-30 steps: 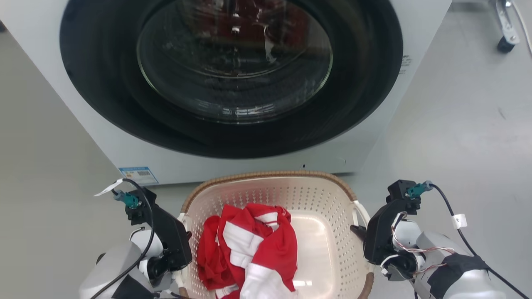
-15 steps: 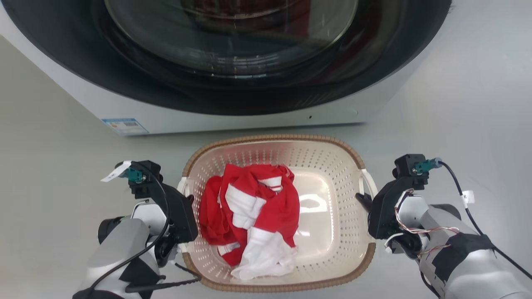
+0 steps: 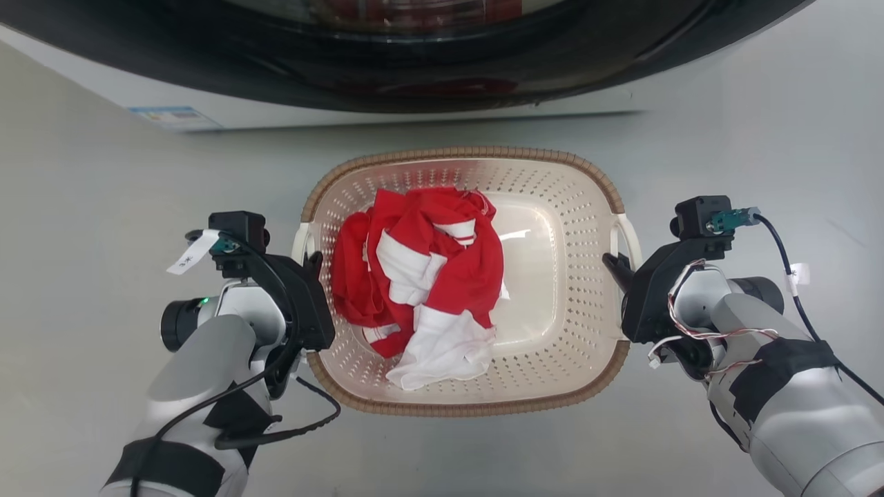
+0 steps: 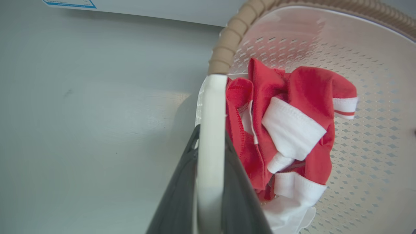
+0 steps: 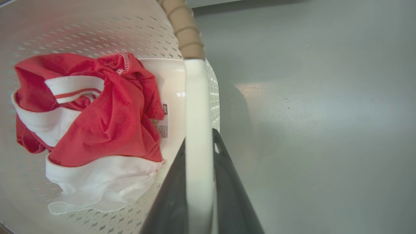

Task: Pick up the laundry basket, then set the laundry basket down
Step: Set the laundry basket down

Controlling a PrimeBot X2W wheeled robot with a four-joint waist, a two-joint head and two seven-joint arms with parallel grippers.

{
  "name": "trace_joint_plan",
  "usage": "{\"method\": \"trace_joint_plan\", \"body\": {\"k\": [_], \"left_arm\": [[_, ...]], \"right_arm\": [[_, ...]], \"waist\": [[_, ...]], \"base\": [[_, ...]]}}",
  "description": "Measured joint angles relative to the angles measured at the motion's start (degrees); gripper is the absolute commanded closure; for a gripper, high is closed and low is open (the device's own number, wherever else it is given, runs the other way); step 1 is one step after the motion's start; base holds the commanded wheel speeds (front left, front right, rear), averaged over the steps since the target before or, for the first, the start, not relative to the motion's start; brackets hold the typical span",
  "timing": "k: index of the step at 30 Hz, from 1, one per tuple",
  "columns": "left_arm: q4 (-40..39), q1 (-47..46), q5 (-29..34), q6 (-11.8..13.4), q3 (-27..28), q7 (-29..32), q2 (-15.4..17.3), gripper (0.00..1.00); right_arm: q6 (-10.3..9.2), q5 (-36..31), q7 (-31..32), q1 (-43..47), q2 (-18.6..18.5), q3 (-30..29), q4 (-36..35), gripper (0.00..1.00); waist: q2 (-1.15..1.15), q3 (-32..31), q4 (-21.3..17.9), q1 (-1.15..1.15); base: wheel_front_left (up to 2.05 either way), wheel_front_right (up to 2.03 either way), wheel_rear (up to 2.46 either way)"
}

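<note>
The laundry basket (image 3: 469, 406), cream perforated plastic with a brown woven-look rim, sits in the middle of the head view with a crumpled red and white garment (image 3: 421, 276) inside. My left gripper (image 3: 312, 268) is shut on the basket's white left handle (image 4: 210, 123), whose strip runs between the dark fingers (image 4: 177, 195). My right gripper (image 3: 613, 268) is shut on the white right handle (image 5: 196, 113) in the same way. I cannot tell whether the basket's bottom touches the floor.
The washing machine (image 3: 414, 55), with its dark round door, fills the top of the head view, a blue label (image 3: 173, 116) at its lower left corner. A strip of grey floor (image 3: 469, 131) lies between machine and basket. Grey floor spreads on both sides.
The camera has tilted down, so the machine has slid up the picture. The basket, held by both grippers throughout, now shows whole, with floor visible between it and the machine.
</note>
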Motion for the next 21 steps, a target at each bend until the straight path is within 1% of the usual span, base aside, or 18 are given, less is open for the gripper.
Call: {"method": "trace_joint_plan", "body": {"k": [10,16,21], "left_arm": [[0.80,-0.75,1.04,-0.01,-0.77,-5.43,-0.48,1.00],[1.53,-1.31,1.43,-0.01,-1.12,-8.23,-0.64,1.00],[2.14,-1.37,1.47,-0.01,-1.38,-9.28,-0.97,1.00]], "right_arm": [[0.01,-1.85,-3.14,-0.85,0.27,1.04,1.57,1.00],[0.02,-2.94,-5.22,-2.10,0.47,1.78,2.49,1.00],[0.04,-3.12,-6.16,-2.49,0.49,2.16,3.19,1.00]], "waist": [[0.00,6.30,0.44,-0.01],[0.00,8.21,0.36,-0.01],[0.00,9.05,0.27,-0.02]], "base": [[0.00,0.00,0.00],[0.00,0.00,0.00],[0.00,0.00,0.00]]}}
